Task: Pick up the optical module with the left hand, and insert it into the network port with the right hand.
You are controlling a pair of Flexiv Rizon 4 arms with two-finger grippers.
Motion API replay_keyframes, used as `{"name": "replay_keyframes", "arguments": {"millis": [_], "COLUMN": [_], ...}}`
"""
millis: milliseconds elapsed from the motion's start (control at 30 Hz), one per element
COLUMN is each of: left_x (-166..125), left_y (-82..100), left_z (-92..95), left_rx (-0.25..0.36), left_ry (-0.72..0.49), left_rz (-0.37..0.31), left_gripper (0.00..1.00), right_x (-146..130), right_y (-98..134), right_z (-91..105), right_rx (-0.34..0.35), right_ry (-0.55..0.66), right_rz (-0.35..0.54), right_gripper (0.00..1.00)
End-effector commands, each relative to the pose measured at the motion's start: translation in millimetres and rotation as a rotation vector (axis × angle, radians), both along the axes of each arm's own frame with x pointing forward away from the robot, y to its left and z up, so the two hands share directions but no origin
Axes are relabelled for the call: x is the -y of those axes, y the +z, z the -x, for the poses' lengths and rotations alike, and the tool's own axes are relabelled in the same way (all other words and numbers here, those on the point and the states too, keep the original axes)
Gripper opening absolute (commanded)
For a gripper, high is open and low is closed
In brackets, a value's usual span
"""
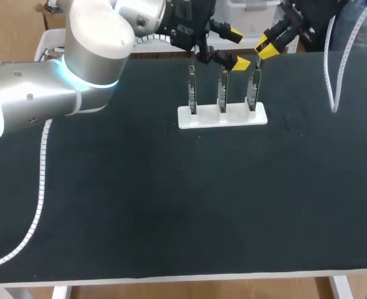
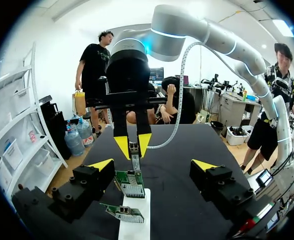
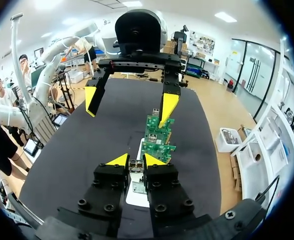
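Note:
Three green network cards stand upright in a white holder (image 1: 222,116) at the back of the black table. My right gripper (image 1: 263,48) hangs over the rightmost card (image 1: 253,90), shut on the small metal optical module (image 3: 136,165), which sits just above that card's top edge. From the left wrist view the module (image 2: 134,149) shows between the right gripper's (image 2: 133,144) yellow tips. My left gripper (image 1: 237,47) hovers wide open above the middle card (image 1: 222,91), holding nothing. In the right wrist view it (image 3: 129,102) stands ahead of my right gripper (image 3: 137,160), over the farther cards (image 3: 156,129).
A white spiral cable (image 1: 42,171) trails from my left arm across the table's left side. Another cable (image 1: 334,87) hangs down to the table at the right rear. The holder (image 2: 135,222) runs under my left gripper (image 2: 152,165).

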State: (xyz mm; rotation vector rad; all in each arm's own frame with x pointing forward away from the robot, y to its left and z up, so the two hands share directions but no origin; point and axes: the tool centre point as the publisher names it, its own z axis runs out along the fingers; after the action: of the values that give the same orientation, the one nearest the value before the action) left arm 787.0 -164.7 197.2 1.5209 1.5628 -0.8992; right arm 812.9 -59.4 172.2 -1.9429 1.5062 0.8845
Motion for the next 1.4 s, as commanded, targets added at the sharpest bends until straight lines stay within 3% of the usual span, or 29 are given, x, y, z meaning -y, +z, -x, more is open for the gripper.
{"name": "replay_keyframes", "arguments": {"millis": [33, 1400], "left_x": [0, 0], "left_y": [0.8, 0.8], "left_z": [0.8, 0.8], "left_rx": [0.0, 0.0], "left_ry": [0.003, 0.003], "left_rz": [-0.004, -0.004], "left_gripper": [1.0, 1.0], "right_x": [1, 1], "right_y": [1, -9], "right_z": [-8.0, -22.8], "right_rx": [-0.127, -0.148], "right_ry": [0.149, 0.145], "right_rz": [0.031, 0.031], "right_gripper": [0.0, 0.0]}}
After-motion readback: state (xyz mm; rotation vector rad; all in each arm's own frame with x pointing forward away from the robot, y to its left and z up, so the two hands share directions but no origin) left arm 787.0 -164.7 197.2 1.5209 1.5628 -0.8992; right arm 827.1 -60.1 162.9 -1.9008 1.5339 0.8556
